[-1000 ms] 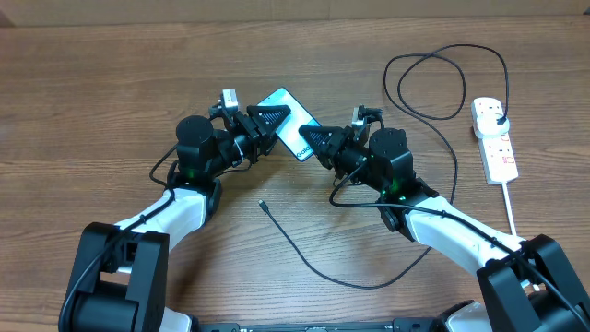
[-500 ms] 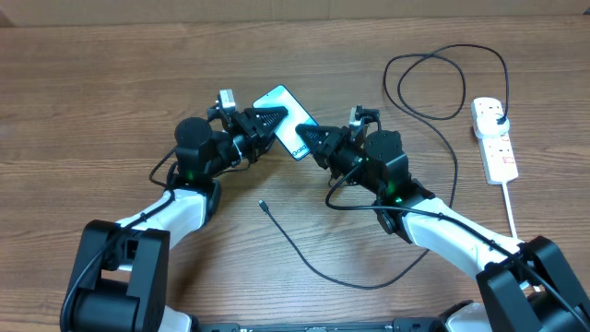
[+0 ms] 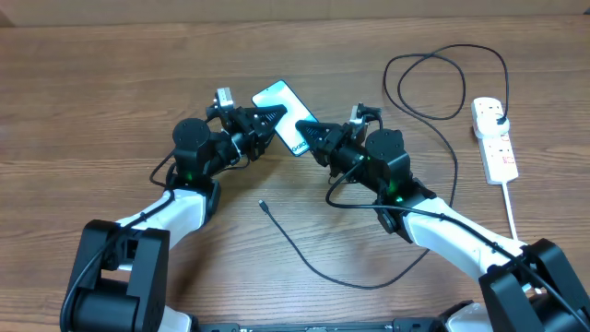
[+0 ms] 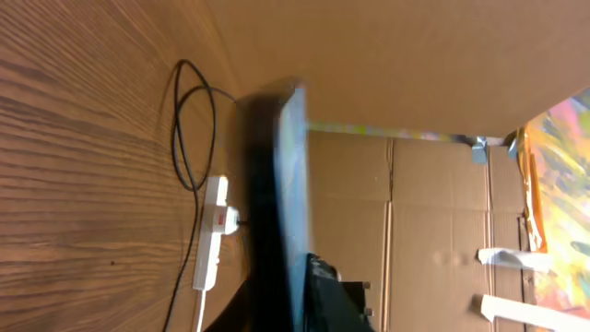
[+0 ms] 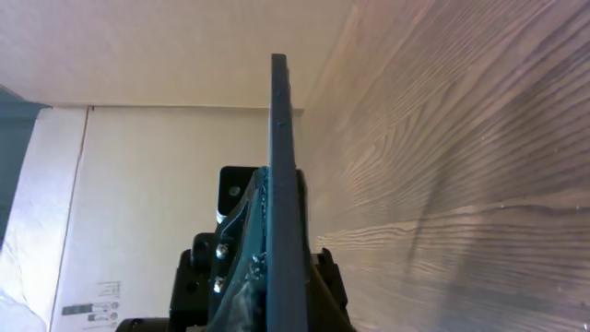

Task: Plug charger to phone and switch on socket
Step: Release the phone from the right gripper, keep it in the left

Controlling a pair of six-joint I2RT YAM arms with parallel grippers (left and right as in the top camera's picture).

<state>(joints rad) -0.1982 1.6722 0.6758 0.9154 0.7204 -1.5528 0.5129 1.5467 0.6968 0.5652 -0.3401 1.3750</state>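
Neither part of the job looks finished from where I stand. The phone is up off the desk, tilted and held between the two arms. The left hand is clamped on its left edge and the right hand is closed on the corner nearest the robot. In each wrist view the phone shows edge-on, running up out of the jaws.

The charger has not been picked up. Its small plug tip lies loose on the desk, nearer the robot than the phone and well apart from it. From there the cable sweeps round to the right of the phone and loops to the socket, far off to the phone's right. The black plug seems to sit in that socket already. I cannot read the switches from here, so I would count switching on as left to do, and plugging in too.

There is bare wood all round the phone, with plenty of room to set it down. Both hands are full, so I reckon one must let go before anyone can reach the tip. The arms are crowded close together at the phone
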